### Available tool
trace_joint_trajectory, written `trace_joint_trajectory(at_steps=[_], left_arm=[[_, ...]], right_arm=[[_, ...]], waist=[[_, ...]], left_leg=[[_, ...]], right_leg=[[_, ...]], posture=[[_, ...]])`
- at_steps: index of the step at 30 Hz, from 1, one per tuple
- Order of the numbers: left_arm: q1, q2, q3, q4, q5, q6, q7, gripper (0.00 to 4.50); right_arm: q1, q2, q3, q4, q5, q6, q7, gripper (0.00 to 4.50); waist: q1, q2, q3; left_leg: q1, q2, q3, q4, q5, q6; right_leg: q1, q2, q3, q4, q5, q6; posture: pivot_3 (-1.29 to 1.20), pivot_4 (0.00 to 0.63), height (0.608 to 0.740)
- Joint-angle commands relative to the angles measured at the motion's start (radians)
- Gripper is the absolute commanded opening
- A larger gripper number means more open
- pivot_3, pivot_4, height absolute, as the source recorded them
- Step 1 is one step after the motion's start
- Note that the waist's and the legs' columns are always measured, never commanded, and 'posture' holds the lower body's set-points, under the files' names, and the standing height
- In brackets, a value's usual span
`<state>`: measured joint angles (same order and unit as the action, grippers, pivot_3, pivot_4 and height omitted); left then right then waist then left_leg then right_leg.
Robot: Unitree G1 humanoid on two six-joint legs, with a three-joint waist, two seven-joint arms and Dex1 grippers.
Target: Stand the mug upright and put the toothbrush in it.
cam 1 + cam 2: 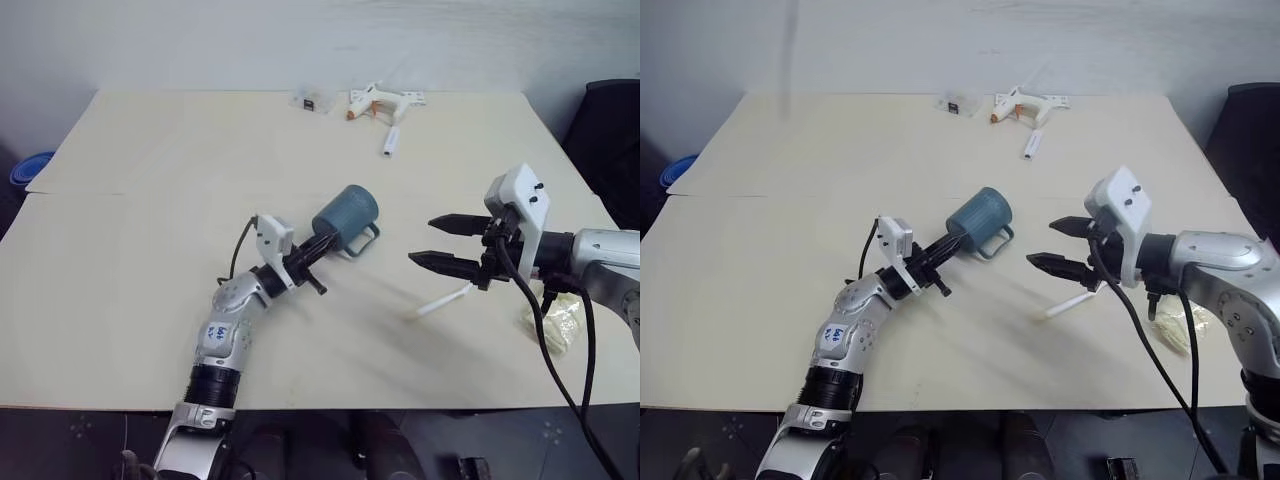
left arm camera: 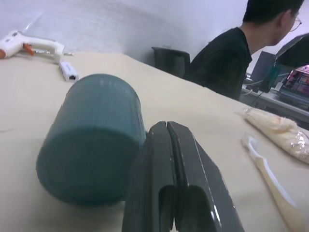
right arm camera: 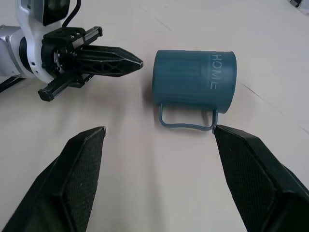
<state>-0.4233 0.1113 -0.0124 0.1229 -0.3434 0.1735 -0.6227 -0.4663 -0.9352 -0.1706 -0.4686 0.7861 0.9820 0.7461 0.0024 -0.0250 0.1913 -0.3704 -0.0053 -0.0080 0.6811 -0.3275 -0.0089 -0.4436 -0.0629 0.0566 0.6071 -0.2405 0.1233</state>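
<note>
Right wrist view's showing the left gripper (image 3: 137, 63), fingers together, just short of the tipped mug (image 3: 194, 77) while the right gripper (image 1: 440, 243) is waiting spread, probably to grab it.

Silver arms, black fingers (image 1: 455, 224), white wrist mounts, black cables.

The mug (image 3: 194, 78) is dark teal-blue with pale "HOME" lettering, the toothbrush (image 1: 445, 298) at its four o'clock white, the glue gun (image 1: 382, 101) at twelve o'clock white with an orange tip.
</note>
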Motion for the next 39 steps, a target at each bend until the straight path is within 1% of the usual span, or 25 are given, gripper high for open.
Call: trace_joint_trajectory(at_steps=[1, 3, 5, 6, 8, 10, 13, 16, 19, 21, 25, 28, 31, 35, 39], left_arm=[[-0.020, 0.085, 0.007, -0.083, 0.011, 0.033, -0.026, 0.04], [-0.038, 0.149, 0.003, -0.118, -0.002, 0.089, -0.059, 0.04], [-0.070, 0.217, 0.005, -0.169, -0.043, 0.177, -0.103, 0.39], [-0.092, 0.257, 0.007, -0.213, -0.089, 0.250, -0.138, 0.54], [-0.138, 0.343, -0.010, -0.306, -0.172, 0.407, -0.208, 1.13], [-0.189, 0.413, -0.034, -0.385, -0.228, 0.517, -0.257, 1.71], [-0.311, 0.483, -0.122, -0.424, -0.244, 0.713, -0.274, 2.55], [-0.434, 0.482, -0.258, -0.381, -0.183, 0.804, -0.276, 2.55], [-0.526, 0.444, -0.404, -0.293, -0.073, 0.776, -0.275, 2.55], [-0.591, 0.371, -0.471, -0.189, -0.006, 0.755, -0.248, 2.55], [-0.670, 0.262, -0.544, -0.024, 0.138, 0.692, -0.158, 2.55], [-0.698, 0.204, -0.578, 0.053, 0.224, 0.643, -0.111, 2.55], [-0.704, 0.169, -0.570, 0.084, 0.273, 0.626, -0.085, 2.55], [-0.687, 0.159, -0.572, 0.093, 0.316, 0.619, -0.093, 2.55], [-0.676, 0.192, -0.564, 0.097, 0.388, 0.558, -0.072, 2.55]], right_arm=[[-0.022, -0.010, -0.039, -0.016, 0.015, -0.002, -0.004, 3.71], [-0.021, -0.003, -0.039, -0.015, 0.014, -0.006, -0.010, 3.71], [-0.018, 0.004, -0.038, -0.015, 0.012, -0.011, -0.018, 3.71], [-0.014, 0.008, -0.040, -0.018, 0.013, -0.012, -0.022, 3.71], [-0.004, 0.015, -0.047, -0.026, 0.018, -0.014, -0.031, 3.71], [0.014, 0.018, -0.058, -0.037, 0.024, -0.013, -0.037, 3.71], [0.063, 0.007, -0.085, -0.068, 0.038, -0.010, -0.033, 3.71], [0.119, -0.005, -0.124, -0.114, 0.063, -0.004, -0.023, 3.71], [0.161, -0.015, -0.158, -0.150, 0.082, 0.002, -0.027, 3.71], [0.201, -0.029, -0.200, -0.182, 0.105, 0.010, -0.024, 3.71], [0.268, -0.048, -0.269, -0.233, 0.137, 0.022, -0.032, 3.71], [0.319, -0.043, -0.324, -0.271, 0.168, 0.034, -0.060, 3.71], [0.367, -0.033, -0.358, -0.303, 0.190, 0.034, -0.089, 3.71], [0.399, -0.028, -0.375, -0.318, 0.212, 0.025, -0.122, 3.71], [0.407, -0.023, -0.368, -0.313, 0.217, 0.012, -0.147, 3.71]], waist=[[-0.001, 0.000, 0.000], [-0.001, 0.000, 0.000], [-0.001, 0.000, 0.000], [-0.002, 0.000, 0.000], [-0.003, 0.000, 0.000], [-0.001, 0.000, 0.000], [0.000, 0.000, 0.000], [0.001, 0.000, 0.000], [-0.002, 0.000, 0.000], [-0.003, 0.000, 0.000], [-0.003, 0.000, 0.000], [-0.001, 0.000, 0.000], [-0.002, 0.000, 0.000], [-0.001, 0.000, 0.000], [-0.002, 0.000, 0.000]], left_leg=[[0.000, 0.000, 0.000, 0.000, 0.000, 0.000], [0.000, 0.000, 0.000, 0.000, 0.000, 0.000], [0.000, 0.000, 0.000, 0.000, 0.000, 0.000], [0.000, 0.000, 0.000, 0.000, 0.000, 0.000], [-0.001, 0.000, -0.001, 0.000, 0.000, 0.000], [-0.001, 0.001, -0.002, 0.000, 0.000, 0.000], [-0.002, 0.001, -0.003, -0.001, -0.001, 0.001], [-0.003, -0.001, -0.003, 0.000, -0.001, 0.001], [-0.002, -0.001, -0.003, 0.000, -0.001, 0.001], [-0.001, -0.001, -0.002, 0.000, -0.001, 0.001], [-0.001, 0.000, -0.002, -0.001, -0.001, 0.001], [-0.002, -0.001, -0.002, -0.001, -0.001, 0.001], [-0.002, 0.000, -0.002, -0.001, -0.001, 0.002], [-0.001, 0.000, -0.002, -0.001, -0.001, 0.002], [-0.002, 0.000, -0.001, -0.001, -0.001, 0.002]], right_leg=[[0.000, 0.000, 0.000, 0.000, 0.000, 0.000], [0.000, 0.000, 0.000, 0.000, 0.000, 0.000], [0.000, 0.000, 0.000, 0.000, 0.000, 0.000], [0.000, 0.000, 0.000, 0.000, 0.000, 0.000], [0.000, 0.000, -0.001, 0.000, 0.000, 0.000], [0.000, -0.001, -0.001, -0.001, 0.000, 0.000], [0.001, -0.001, -0.001, -0.001, 0.000, 0.000], [0.001, 0.000, -0.002, -0.002, 0.000, 0.001], [0.002, 0.001, -0.001, -0.004, 0.000, 0.001], [0.002, 0.002, 0.000, -0.004, 0.000, 0.001], [0.001, 0.002, 0.001, -0.004, 0.000, 0.000], [0.001, 0.002, 0.000, -0.004, 0.000, 0.000], [0.001, 0.002, 0.001, -0.005, 0.000, 0.000], [0.001, 0.002, 0.001, -0.004, 0.000, 0.001], [0.001, 0.002, 0.002, -0.004, 0.000, 0.001]], posture=[[0.00, 0.150, 0.740], [0.00, 0.150, 0.740], [0.00, 0.150, 0.740], [0.00, 0.150, 0.740], [0.00, 0.150, 0.740], [0.00, 0.150, 0.740], [0.00, 0.150, 0.740], [0.00, 0.150, 0.740], [0.00, 0.150, 0.740], [0.00, 0.150, 0.740], [0.00, 0.150, 0.740], [0.00, 0.150, 0.740], [0.00, 0.150, 0.740], [0.00, 0.150, 0.740], [0.00, 0.150, 0.740]])
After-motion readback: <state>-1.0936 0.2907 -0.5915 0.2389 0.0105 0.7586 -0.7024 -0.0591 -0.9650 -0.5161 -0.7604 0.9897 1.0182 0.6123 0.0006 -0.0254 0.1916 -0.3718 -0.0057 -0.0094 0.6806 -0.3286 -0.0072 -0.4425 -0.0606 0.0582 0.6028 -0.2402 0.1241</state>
